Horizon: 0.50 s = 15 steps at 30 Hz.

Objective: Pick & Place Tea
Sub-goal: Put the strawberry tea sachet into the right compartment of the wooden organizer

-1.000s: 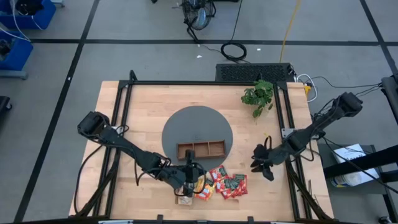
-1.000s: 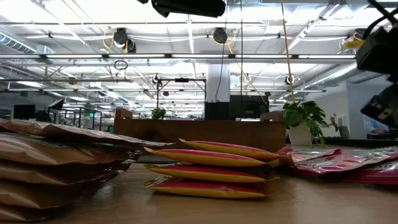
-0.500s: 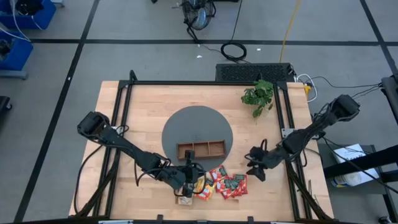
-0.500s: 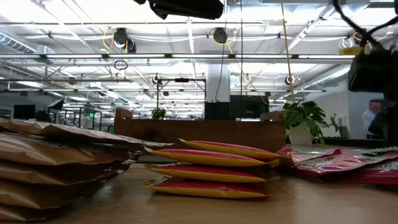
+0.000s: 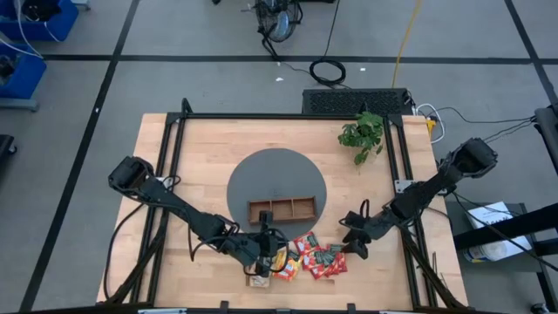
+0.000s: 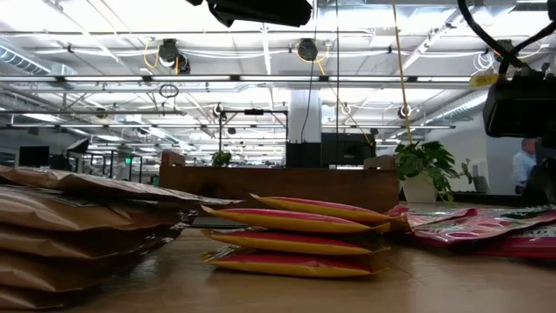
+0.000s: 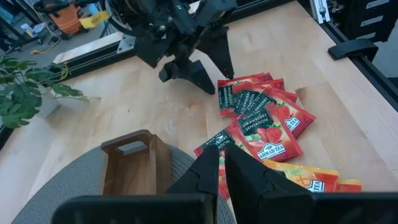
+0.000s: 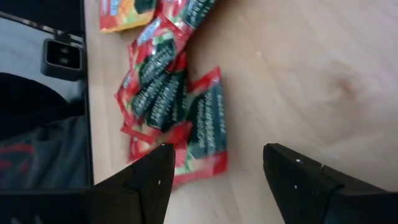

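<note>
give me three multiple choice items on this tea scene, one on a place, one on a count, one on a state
1. Where does the wooden tray rest?
A. on the grey round mat
B. beside the plant
C. off the table

2. How many compartments does the tray have?
A. two
B. three
C. five

3. How do the fingers of the right pincer stand?
A. shut on a sachet
B. open with nothing between them
C. shut on the tray

Answers:
1 A, the high view shows the tray on the grey round mat.
2 B, two dividers split it in three.
3 B, the right wrist view shows its fingers apart above the red tea sachets.
</note>
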Each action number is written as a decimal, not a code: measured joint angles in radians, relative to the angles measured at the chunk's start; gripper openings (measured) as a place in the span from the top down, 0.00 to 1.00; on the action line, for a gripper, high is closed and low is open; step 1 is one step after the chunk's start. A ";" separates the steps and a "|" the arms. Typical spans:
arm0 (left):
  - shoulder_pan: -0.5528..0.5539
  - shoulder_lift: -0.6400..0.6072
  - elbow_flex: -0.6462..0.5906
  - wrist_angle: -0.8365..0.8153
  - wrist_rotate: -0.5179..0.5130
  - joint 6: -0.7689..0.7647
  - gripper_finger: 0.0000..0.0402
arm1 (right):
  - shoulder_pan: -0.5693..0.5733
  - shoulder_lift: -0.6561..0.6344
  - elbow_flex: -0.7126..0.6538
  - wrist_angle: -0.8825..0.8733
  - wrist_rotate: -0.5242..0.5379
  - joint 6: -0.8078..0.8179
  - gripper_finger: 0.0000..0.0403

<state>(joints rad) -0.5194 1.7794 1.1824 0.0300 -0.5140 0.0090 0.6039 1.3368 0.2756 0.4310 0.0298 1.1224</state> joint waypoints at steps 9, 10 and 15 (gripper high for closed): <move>0.000 0.000 0.000 -0.002 0.000 0.000 0.91 | 0.000 0.078 0.001 0.126 -0.031 -0.059 0.48; 0.000 0.000 0.000 -0.002 0.000 0.000 0.91 | 0.000 0.078 0.001 0.125 -0.032 -0.059 0.50; 0.000 0.000 0.000 -0.005 0.000 0.000 0.91 | 0.000 0.079 0.000 0.127 -0.058 -0.089 0.60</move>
<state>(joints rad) -0.5194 1.7790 1.1820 0.0252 -0.5140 0.0090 0.6037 1.4155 0.2756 0.5575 -0.0277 1.0335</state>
